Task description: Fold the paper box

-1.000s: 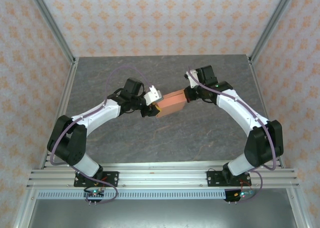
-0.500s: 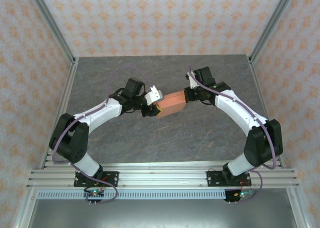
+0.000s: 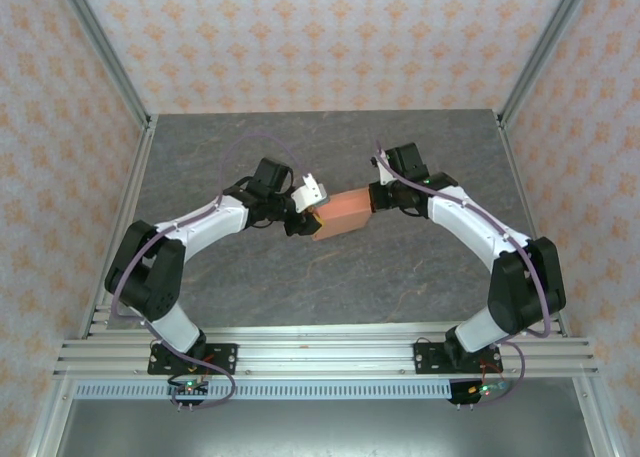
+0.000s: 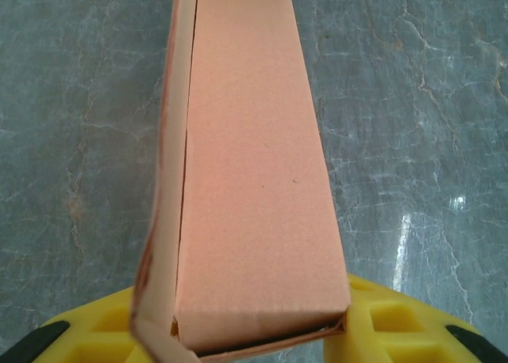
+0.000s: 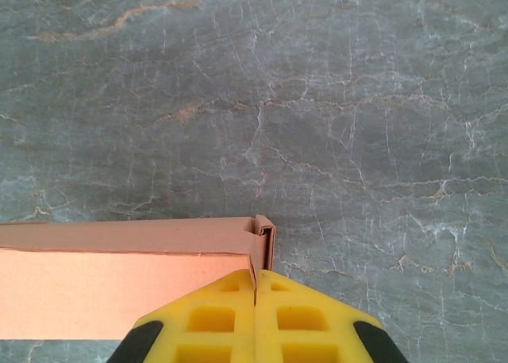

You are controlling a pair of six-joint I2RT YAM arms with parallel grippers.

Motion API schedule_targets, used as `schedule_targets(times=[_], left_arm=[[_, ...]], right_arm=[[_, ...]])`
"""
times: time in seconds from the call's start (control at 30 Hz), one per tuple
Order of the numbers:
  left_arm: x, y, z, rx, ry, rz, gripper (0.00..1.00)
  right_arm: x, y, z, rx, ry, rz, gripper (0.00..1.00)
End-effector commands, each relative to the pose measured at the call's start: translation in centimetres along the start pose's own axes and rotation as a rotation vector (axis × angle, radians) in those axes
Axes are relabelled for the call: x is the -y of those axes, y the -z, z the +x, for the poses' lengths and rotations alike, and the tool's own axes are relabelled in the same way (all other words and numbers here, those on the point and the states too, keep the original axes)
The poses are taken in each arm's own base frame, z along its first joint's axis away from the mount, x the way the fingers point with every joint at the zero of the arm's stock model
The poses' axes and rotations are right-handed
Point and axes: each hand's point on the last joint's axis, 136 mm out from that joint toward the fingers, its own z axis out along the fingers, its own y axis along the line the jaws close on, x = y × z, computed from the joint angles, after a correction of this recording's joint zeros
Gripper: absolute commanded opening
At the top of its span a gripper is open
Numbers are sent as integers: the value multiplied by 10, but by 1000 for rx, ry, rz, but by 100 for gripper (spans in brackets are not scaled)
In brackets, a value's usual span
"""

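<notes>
The paper box [image 3: 340,213] is a salmon-orange, flat rectangular box held above the middle of the table between both arms. My left gripper [image 3: 306,220] grips its left end. In the left wrist view the box [image 4: 254,164] runs away from the camera, its near end sits between the yellow fingers [image 4: 393,319], and one side flap stands loose along its left edge. My right gripper [image 3: 373,198] holds the other end. Seen from the right wrist, that gripper [image 5: 255,287] is shut on a thin folded tab [image 5: 266,237] at the corner of the box [image 5: 119,287].
The grey marbled table [image 3: 420,267] lies under the box. Aluminium frame posts [image 3: 105,57] and patterned walls enclose it at the back and sides. The arm bases stand on the rail [image 3: 320,355] at the near edge.
Both wrists and the box have sunk slightly toward the table. Both grips look unchanged.
</notes>
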Motion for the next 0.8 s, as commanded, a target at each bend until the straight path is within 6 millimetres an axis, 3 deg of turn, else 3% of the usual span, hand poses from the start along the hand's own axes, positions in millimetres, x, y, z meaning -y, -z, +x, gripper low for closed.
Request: schedule_targets(times=[0.0,0.37,0.77], left_arm=[[-11,0,-1,-31,13,-36,37],[-17,-11,14,-110,40,-33,39],[-25,-7,28,-219,59,-73,47]], right_arm=[[4,0,6,-5,14,31,0],[8,-1,9,7,-17,45,0],[7,-1,11,26,-48,40,0]])
